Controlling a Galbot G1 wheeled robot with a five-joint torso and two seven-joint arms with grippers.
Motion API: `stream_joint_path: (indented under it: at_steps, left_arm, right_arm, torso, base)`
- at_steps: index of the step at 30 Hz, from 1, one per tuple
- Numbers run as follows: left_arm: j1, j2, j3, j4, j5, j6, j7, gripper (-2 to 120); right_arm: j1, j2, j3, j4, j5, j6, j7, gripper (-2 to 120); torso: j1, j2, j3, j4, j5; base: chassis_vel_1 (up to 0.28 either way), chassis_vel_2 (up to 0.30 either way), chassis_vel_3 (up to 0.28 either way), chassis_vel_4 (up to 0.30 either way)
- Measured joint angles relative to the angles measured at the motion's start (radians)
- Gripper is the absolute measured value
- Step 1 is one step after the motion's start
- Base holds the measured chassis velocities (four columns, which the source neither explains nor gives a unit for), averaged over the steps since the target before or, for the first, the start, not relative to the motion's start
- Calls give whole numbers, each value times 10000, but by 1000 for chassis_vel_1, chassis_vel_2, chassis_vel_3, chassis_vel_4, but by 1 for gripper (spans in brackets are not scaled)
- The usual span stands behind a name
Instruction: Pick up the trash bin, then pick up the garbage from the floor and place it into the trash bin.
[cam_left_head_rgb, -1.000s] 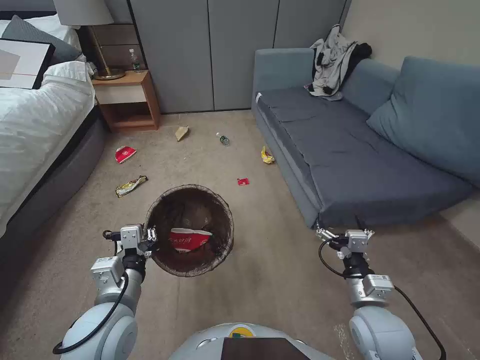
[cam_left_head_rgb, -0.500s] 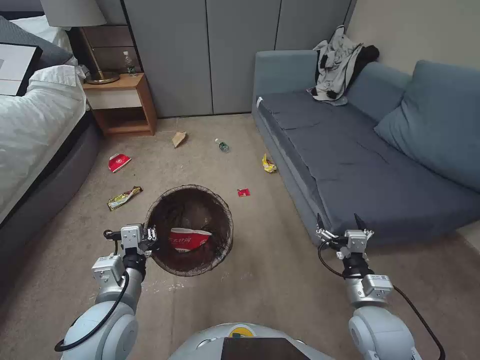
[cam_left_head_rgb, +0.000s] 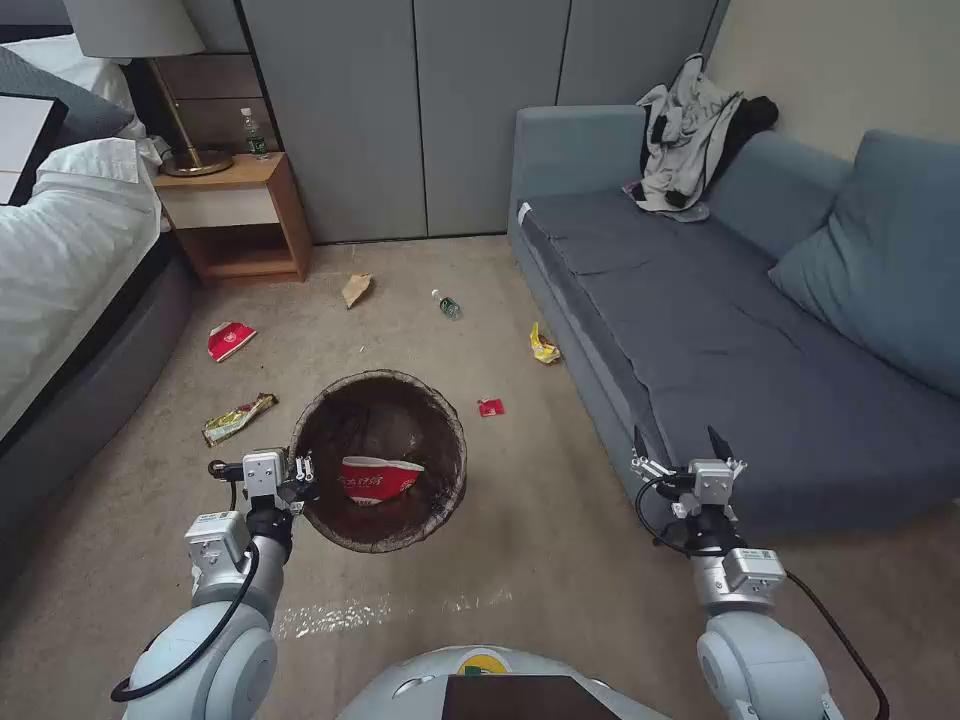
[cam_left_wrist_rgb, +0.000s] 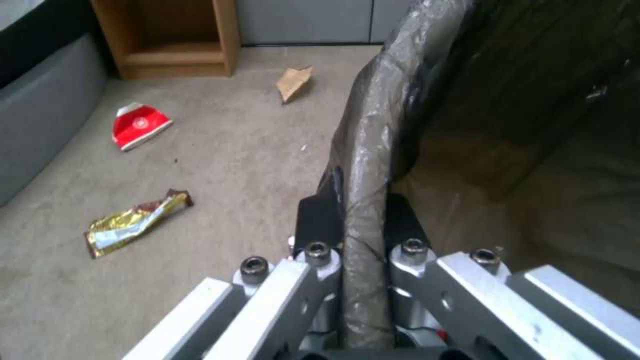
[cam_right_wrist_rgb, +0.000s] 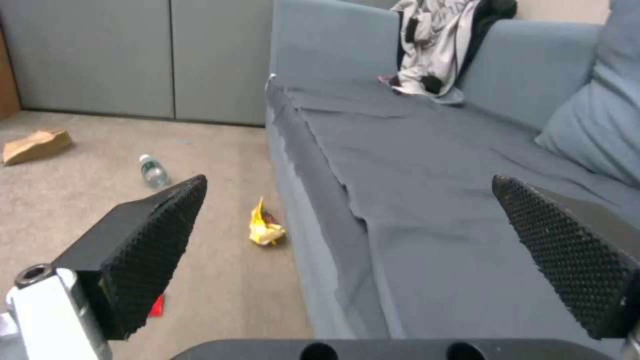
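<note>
L gripper (cam_left_head_rgb: 300, 478) is clamped on the trash bin (cam_left_head_rgb: 385, 530) rim, pinching liner + wall, bin held off the floor w/ one red-white carton (cam_left_head_rgb: 378, 478) inside. R gripper (cam_left_head_rgb: 677, 440) hangs wide open, holding nothing, by the sofa (cam_left_head_rgb: 700, 330). Farther out: small red wrapper (cam_left_head_rgb: 490, 407), gold wrapper (cam_left_head_rgb: 237, 418), yellow wrapper (cam_left_head_rgb: 543, 346), bottle (cam_left_head_rgb: 447, 305). All prob. light; wrappers crinkly, pinch mid-fold; bottle rolls, grab across body.
</note>
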Motion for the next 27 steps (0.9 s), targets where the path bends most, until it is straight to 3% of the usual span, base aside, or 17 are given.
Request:
stream_joint_path:
  at_steps: [27]
  left_arm:
    - [6, -13, 5, -18, 7, -10, 5, 0]
  right_arm:
    - [55, -30, -97, 25, 1, -14, 10, 100]
  torso:
    - [0, 0, 0, 1, 0]
  base:
    - [-134, 137, 137, -135]
